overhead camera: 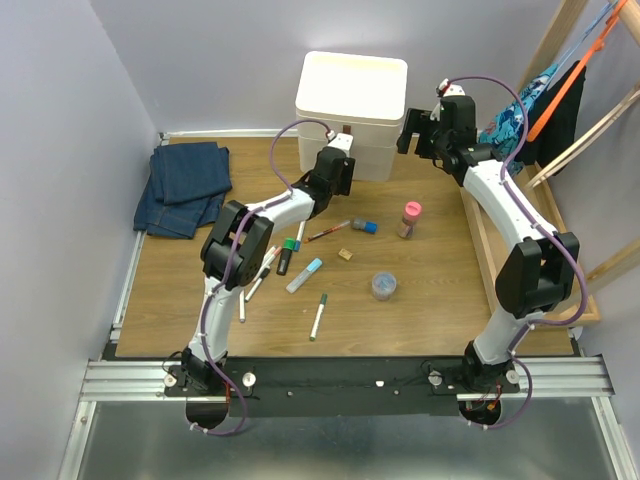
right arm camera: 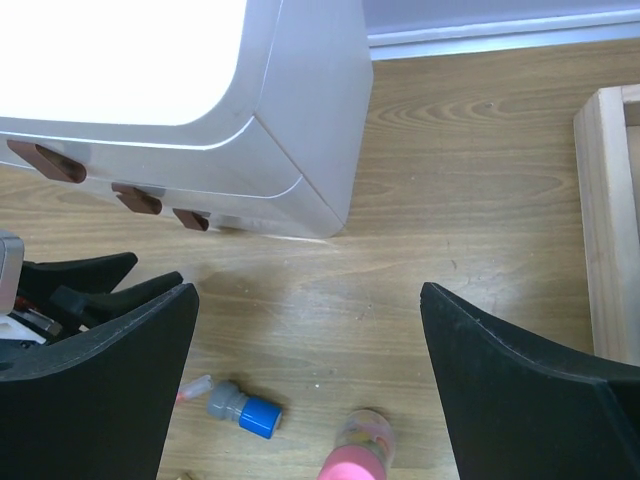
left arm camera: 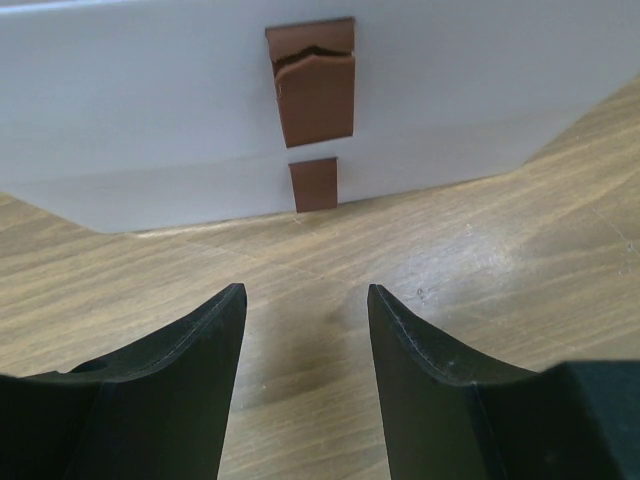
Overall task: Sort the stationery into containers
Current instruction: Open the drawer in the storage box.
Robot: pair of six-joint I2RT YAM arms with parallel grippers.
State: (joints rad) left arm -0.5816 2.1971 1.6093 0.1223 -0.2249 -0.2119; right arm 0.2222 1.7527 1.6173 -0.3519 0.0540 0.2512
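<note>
The cream-white three-drawer cabinet [overhead camera: 350, 100] stands at the back, drawers shut. My left gripper [overhead camera: 338, 168] is open and empty, low over the table just in front of it. In the left wrist view its jaws [left arm camera: 305, 300] face two brown handles [left arm camera: 312, 95]. My right gripper [overhead camera: 412, 130] is open and empty, raised beside the cabinet's right corner [right arm camera: 300, 120]. Loose stationery lies mid-table: a red pen [overhead camera: 328, 230], a blue-capped piece [overhead camera: 364, 226], a tan eraser [overhead camera: 345, 254], a clear round jar [overhead camera: 383, 285], a light-blue highlighter [overhead camera: 304, 275] and a green-capped pen [overhead camera: 318, 315].
A pink-capped bottle [overhead camera: 409, 218] stands right of the pens and shows in the right wrist view [right arm camera: 360, 455]. Folded blue jeans [overhead camera: 185, 185] lie at the back left. A shallow wooden tray [right arm camera: 605, 200] runs along the right side. Walls enclose the table.
</note>
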